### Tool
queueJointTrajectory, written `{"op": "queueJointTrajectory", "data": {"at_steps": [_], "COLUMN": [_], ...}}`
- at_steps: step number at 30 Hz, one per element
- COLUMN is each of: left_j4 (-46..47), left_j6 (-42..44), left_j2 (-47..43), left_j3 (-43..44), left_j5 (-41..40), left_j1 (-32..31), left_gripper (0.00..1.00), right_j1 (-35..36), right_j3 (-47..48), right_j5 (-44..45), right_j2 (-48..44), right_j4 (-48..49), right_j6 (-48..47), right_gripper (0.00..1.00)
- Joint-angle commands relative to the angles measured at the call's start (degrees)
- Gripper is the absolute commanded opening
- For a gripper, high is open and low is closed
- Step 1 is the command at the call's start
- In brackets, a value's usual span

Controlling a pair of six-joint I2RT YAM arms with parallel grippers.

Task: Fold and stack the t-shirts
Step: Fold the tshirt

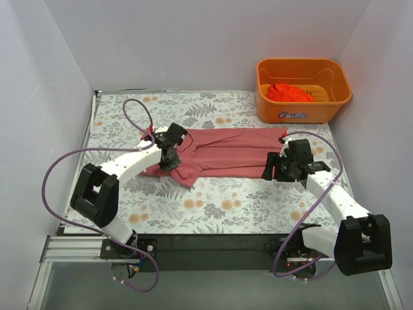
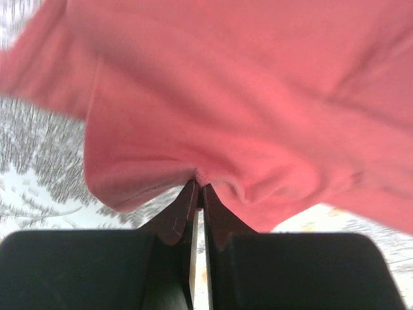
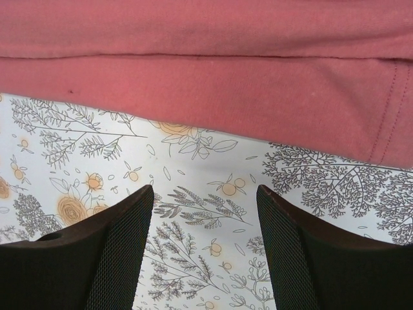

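The dusty pink-red t-shirt [image 1: 226, 152] lies spread across the middle of the flowered table. My left gripper [image 1: 169, 159] is shut on a fold of the shirt's left part [image 2: 213, 129] and holds it slightly lifted. My right gripper [image 1: 270, 169] is open and empty, just off the shirt's right hem [image 3: 206, 97], with the cloth a little beyond the fingertips. The brighter orange-red t-shirt [image 1: 290, 92] lies bunched in the orange basket [image 1: 303, 110] at the back right.
The flowered table cover [image 1: 226, 206] stretches in front of the shirt. White walls close in the left, back and right sides. The basket stands by the right wall.
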Motion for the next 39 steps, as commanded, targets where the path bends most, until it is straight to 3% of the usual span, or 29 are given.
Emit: {"op": "queueJointTrajectory", "data": {"at_steps": [1, 15, 22, 29, 37, 39], "left_j4": [-0.26, 0.53, 7.39, 9.32, 8.71, 7.57], "left_j6": [3.94, 11.77, 15.55, 15.37, 12.48, 11.25], "left_j2": [4.42, 22.72, 25.97, 28.53, 24.85, 21.26], "left_j3": [9.81, 34.62, 37.18, 37.28, 37.54, 35.97], "left_j5": [-4.18, -4.88, -4.36, -5.33, -4.53, -5.06], "left_j1": [1.18, 8.65, 9.09, 9.36, 10.85, 11.03], "left_gripper": [0.00, 0.00, 0.00, 0.17, 0.56, 0.57], "right_j1": [0.25, 0.77, 1.91, 1.91, 1.12, 0.95], "right_j3": [1.02, 1.72, 2.78, 5.76, 10.60, 10.69], "right_j5": [-0.50, -4.45, -5.60, -0.33, 4.86, 4.95], "right_j2": [-0.13, 1.01, 5.40, 9.36, 15.78, 17.00], "right_j4": [1.16, 3.62, 6.87, 8.89, 10.47, 11.35], "right_j6": [-1.30, -4.90, -4.91, -4.29, -4.03, -4.03], "right_gripper": [0.71, 0.66, 0.63, 0.62, 0.59, 0.56]}}
